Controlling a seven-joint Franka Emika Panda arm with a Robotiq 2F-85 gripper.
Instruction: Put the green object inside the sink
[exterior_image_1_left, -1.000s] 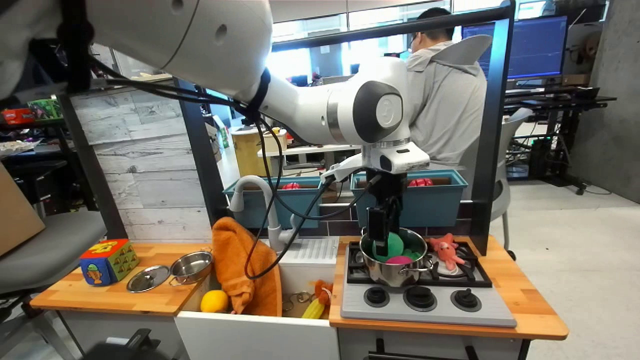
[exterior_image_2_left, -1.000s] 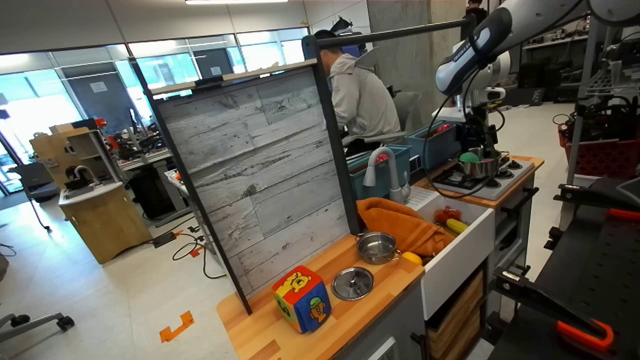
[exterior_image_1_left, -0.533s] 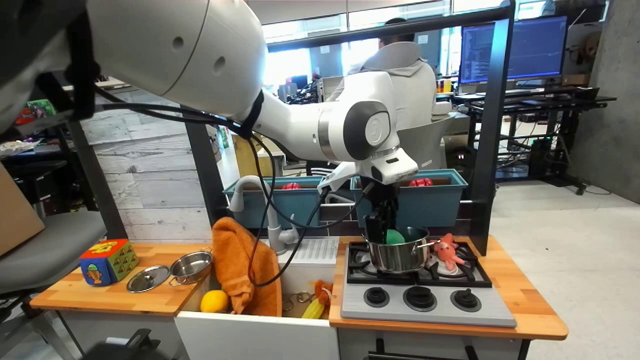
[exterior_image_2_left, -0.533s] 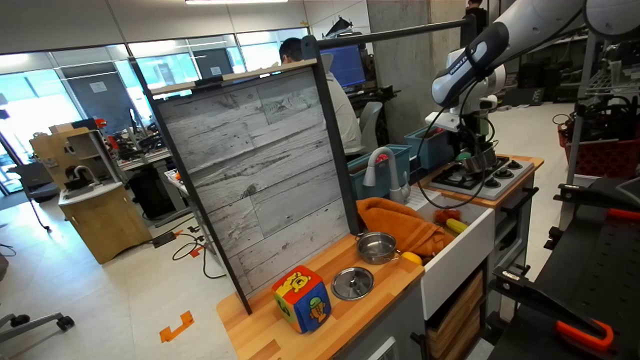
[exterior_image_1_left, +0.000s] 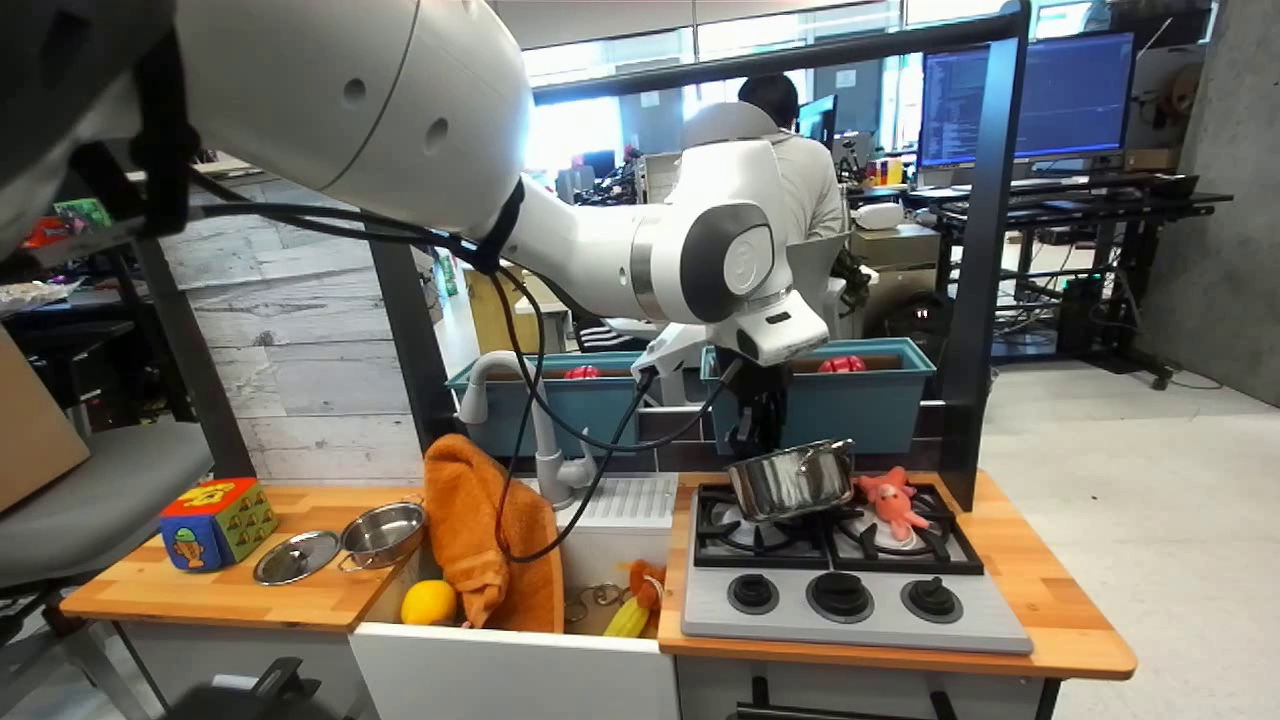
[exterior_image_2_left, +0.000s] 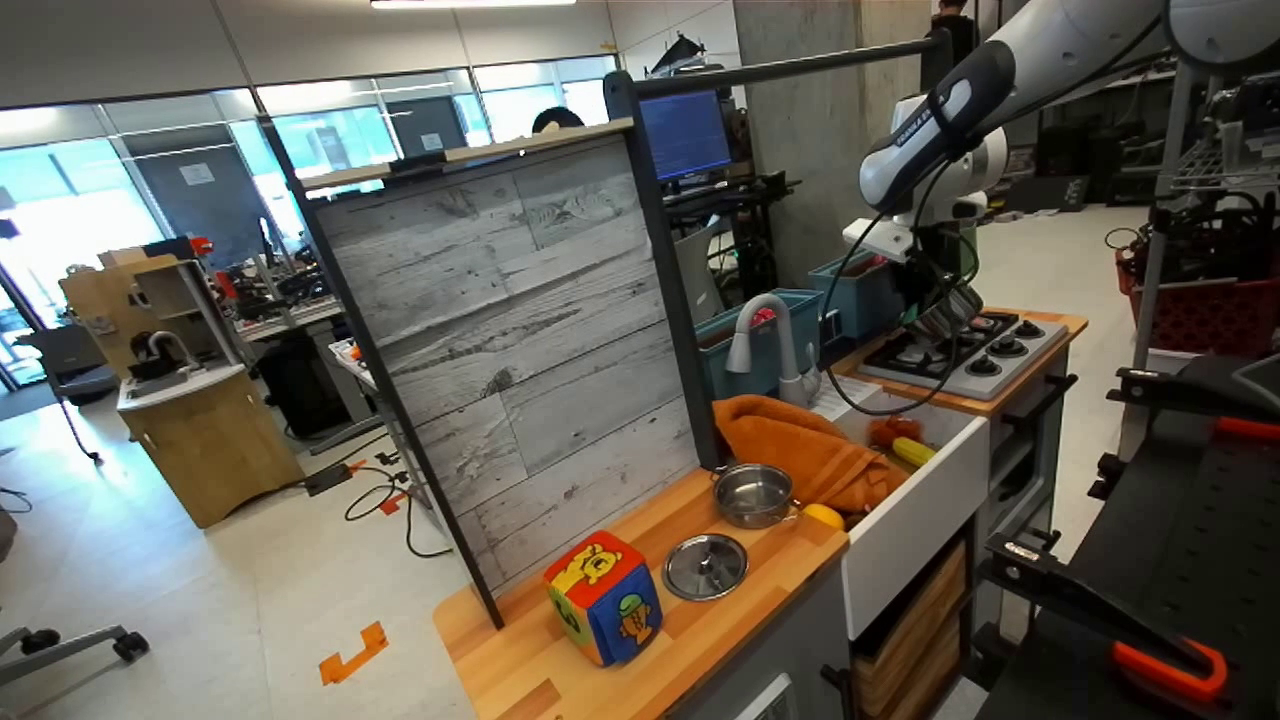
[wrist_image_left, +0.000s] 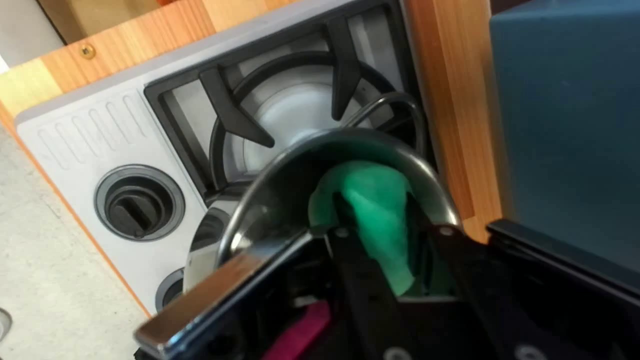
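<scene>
The green object lies in the steel pot, hidden by the pot's wall in one exterior view, with a bit of green showing at the rim in the other. In the wrist view, my gripper reaches over the rim with its black fingers pressed against both sides of that object, so it looks shut on it. The pot leans over on the stove, its far end in an exterior view raised and its mouth turned toward my gripper. The sink, to the left of the stove, holds an orange towel, a lemon and a yellow corn-like toy.
A pink octopus toy rests on the stove beside the pot. Blue planters stand close behind. The faucet rises at the sink's back. A small pan, a lid and a picture cube occupy the counter.
The gripper's fingers have closed inside the pot, and it has shifted slightly left. The pot has gone from upright to tilted. Green no longer shows in one exterior view, and only a little shows in the other.
</scene>
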